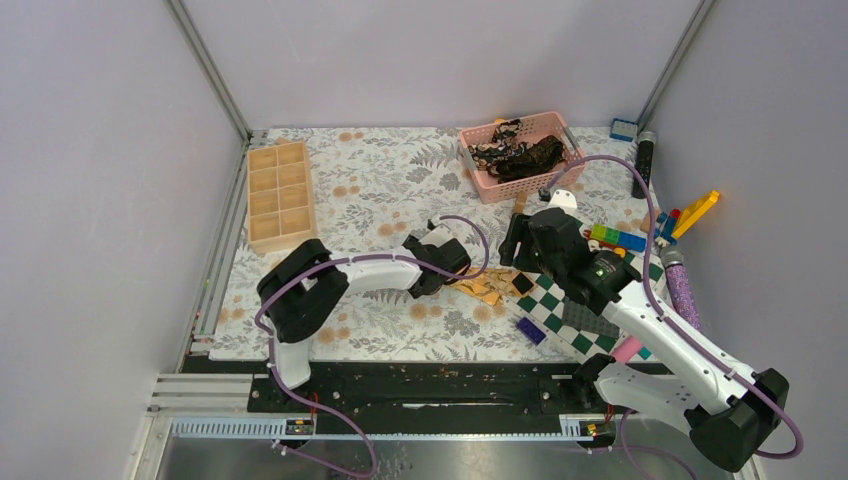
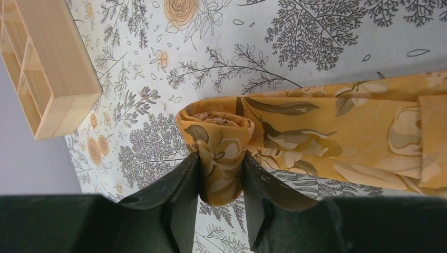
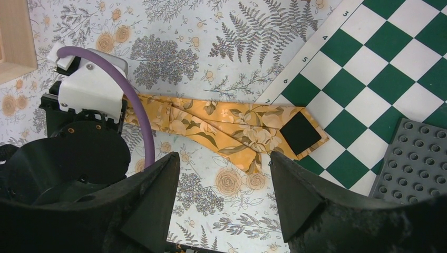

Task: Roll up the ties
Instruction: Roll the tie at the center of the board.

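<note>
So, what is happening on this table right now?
The left pincer is shut on the rolled end of a yellow tie, which is only partly rolled. The rest lies flat, its pointed end on the checkered board. The right pincer hangs open above the flat part. Dark ties lie in the pink basket at the back.

End of 1 tie (image 3: 226, 124) on the board (image 3: 369, 63), right; basket (image 1: 530, 186) behind, apparently with other ties (image 1: 515, 152) inside.
</note>
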